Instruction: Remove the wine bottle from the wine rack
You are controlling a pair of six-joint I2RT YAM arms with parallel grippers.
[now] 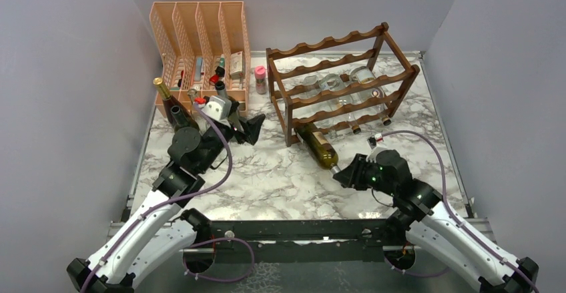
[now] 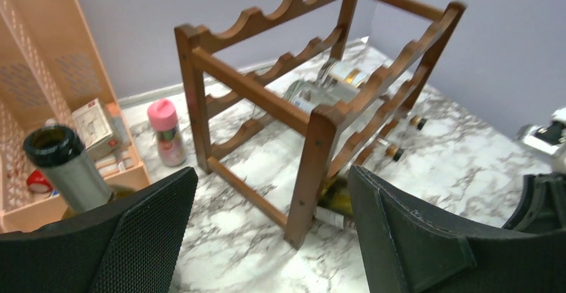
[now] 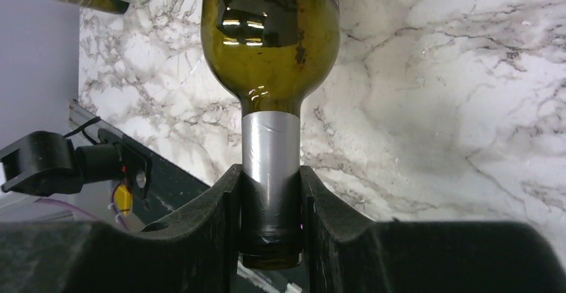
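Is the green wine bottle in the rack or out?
Partly out: the bottle lies with its base at the bottom of the rack, neck clamped in the right gripper.

**Top external view:** set high behind both arm bases, facing down and forward over the whole table [image 1: 267, 173], with the wine rack [image 1: 347, 87] at far centre-right.

**Left wrist view:** high and to the left of the rack, facing its end frame at middle range past the left arm's fingers [image 2: 153, 239].

**Right wrist view:** very near, in front of the rack, sighting along the wine bottle [image 3: 270, 39] past the right arm's fingers [image 3: 200, 239].

All three views share that bottle and the table beside the rack.
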